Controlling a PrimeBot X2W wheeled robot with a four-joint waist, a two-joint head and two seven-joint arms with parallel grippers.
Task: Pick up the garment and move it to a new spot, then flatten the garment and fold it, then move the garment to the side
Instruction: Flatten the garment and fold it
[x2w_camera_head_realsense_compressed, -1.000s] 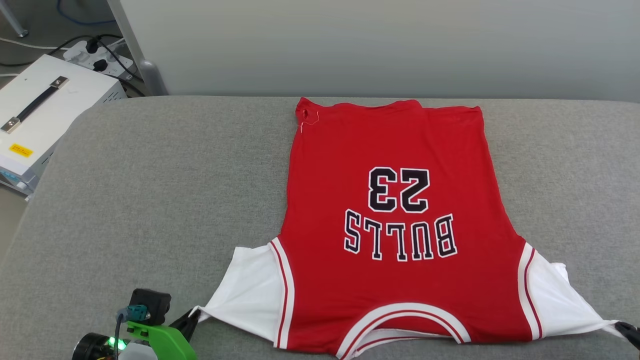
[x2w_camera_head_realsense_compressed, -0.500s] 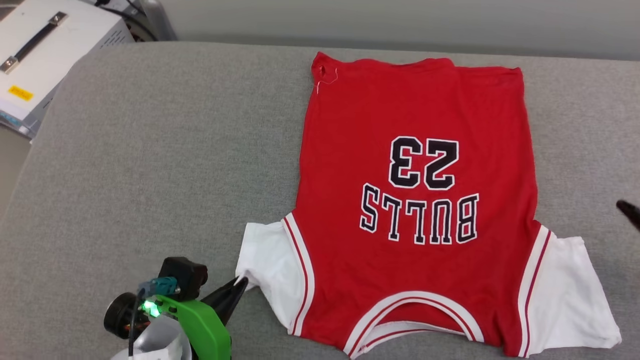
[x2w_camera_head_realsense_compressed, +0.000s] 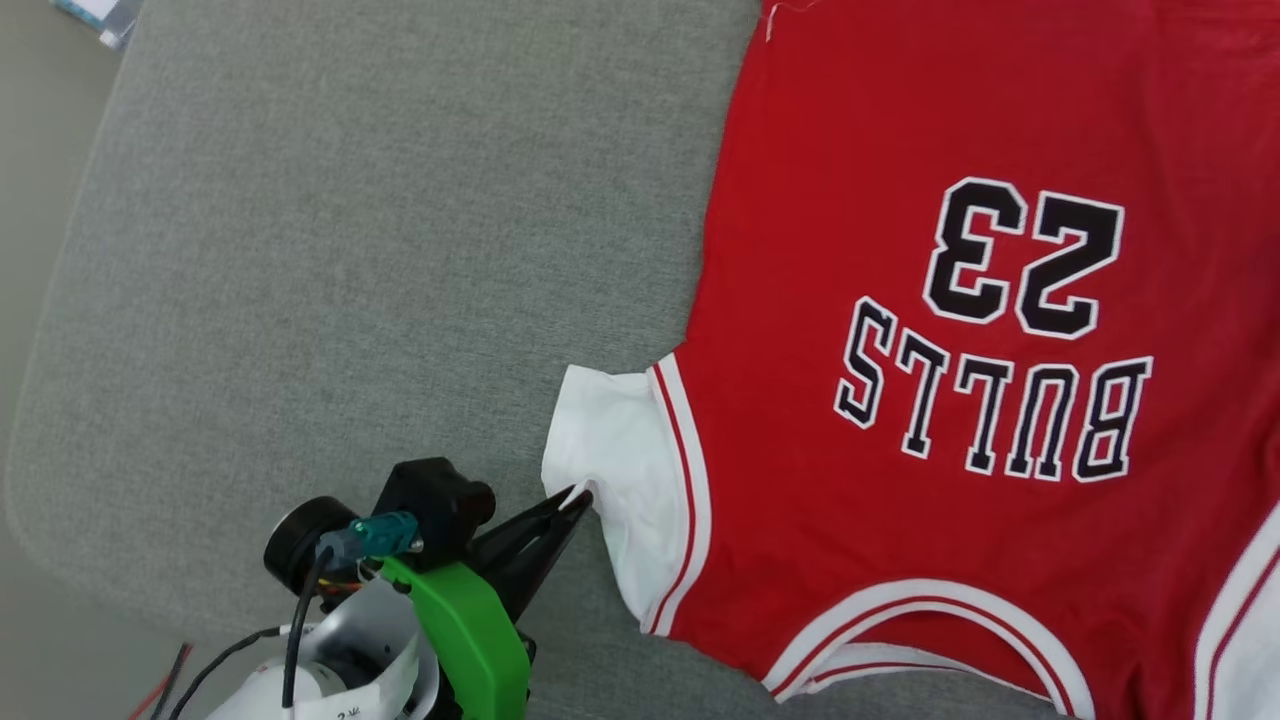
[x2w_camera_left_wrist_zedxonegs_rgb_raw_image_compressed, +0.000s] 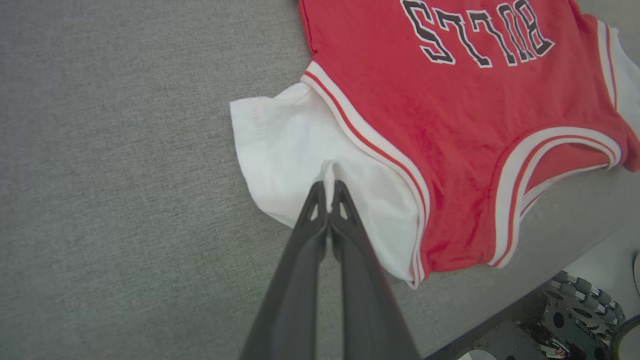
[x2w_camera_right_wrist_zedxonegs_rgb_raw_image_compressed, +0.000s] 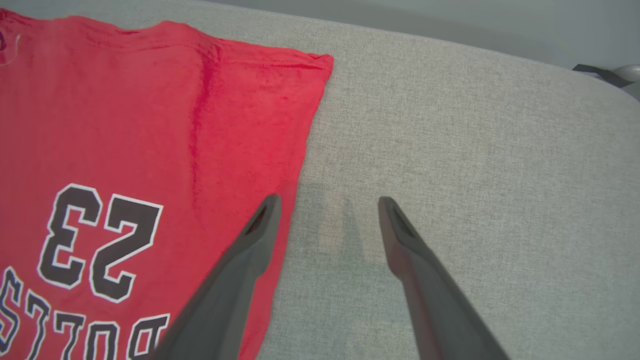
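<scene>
My left gripper stays clamped on the tip of the white sleeve. The sleeve was stretched taut a second ago and now sags slack toward the jersey. My right gripper has let go, jaws apart over bare cushion, with the jersey's edge at its 9 o'clock. The jersey lies flat, collar toward 5 o'clock in the head view. I judge the flattening done, with folding the sleeve in next.

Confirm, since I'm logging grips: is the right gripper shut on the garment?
No, the right gripper is wide open beside the garment's edge, holding nothing.
</scene>
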